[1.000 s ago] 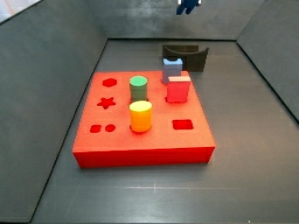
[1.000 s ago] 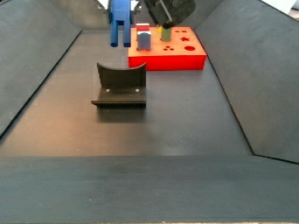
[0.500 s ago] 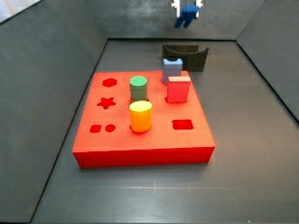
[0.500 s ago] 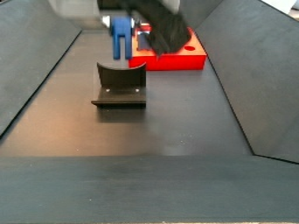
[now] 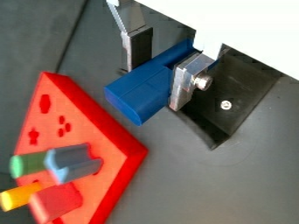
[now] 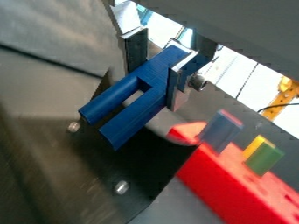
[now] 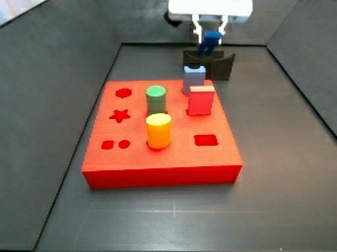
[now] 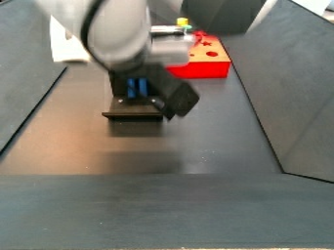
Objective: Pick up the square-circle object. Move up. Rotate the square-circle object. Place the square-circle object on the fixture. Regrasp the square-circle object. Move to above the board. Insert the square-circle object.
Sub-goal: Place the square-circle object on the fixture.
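One square-circle object (image 5: 149, 83), dark blue with two parallel prongs visible in a wrist view (image 6: 126, 107), is clamped between the two silver fingers (image 5: 187, 80) of the gripper (image 6: 158, 70), jaws narrow on its body. In a side view the gripper (image 7: 208, 41) holds it directly over the single dark fixture (image 7: 219, 65). One red board (image 7: 158, 138) lies nearby, bearing one green (image 7: 156, 98), one yellow (image 7: 158, 130) and one red peg (image 7: 200, 99); one pale blue piece (image 7: 194, 72) stands on it.

Your dark grey floor (image 7: 158, 221) carries two items. The board (image 7: 165, 162), red, lies mid-floor. The fixture (image 7: 222, 65) stands just behind the board. The gripper (image 7: 208, 37) hangs directly above the fixture, clamped around the square-circle object (image 5: 149, 85).
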You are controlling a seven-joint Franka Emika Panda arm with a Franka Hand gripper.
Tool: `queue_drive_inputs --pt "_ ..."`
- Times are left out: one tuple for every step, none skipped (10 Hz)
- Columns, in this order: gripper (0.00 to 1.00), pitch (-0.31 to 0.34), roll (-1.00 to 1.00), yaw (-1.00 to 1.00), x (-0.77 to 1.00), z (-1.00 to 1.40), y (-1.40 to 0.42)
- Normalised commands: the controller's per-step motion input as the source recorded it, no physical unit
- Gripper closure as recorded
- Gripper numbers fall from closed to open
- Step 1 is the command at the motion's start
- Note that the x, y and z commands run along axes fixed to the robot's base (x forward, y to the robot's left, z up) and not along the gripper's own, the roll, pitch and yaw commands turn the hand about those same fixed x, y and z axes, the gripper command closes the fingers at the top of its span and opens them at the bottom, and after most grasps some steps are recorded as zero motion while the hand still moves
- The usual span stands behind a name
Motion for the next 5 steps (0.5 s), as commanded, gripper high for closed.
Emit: queue_drive_inputs --pt "1.00 0.014 -0.19 -0.17 0.16 -0.79 0.11" --pt "1.00 -0.014 -0.18 -0.15 0.12 -0.54 0.08" --pt "1.00 -0.028 -0.18 -0.13 0.11 -0.37 0.07" --pt "1.00 -0.030 -0.15 -0.10 0.09 -0.17 0.06" --pt "0.00 0.000 0.00 0.00 0.00 0.00 0.00"
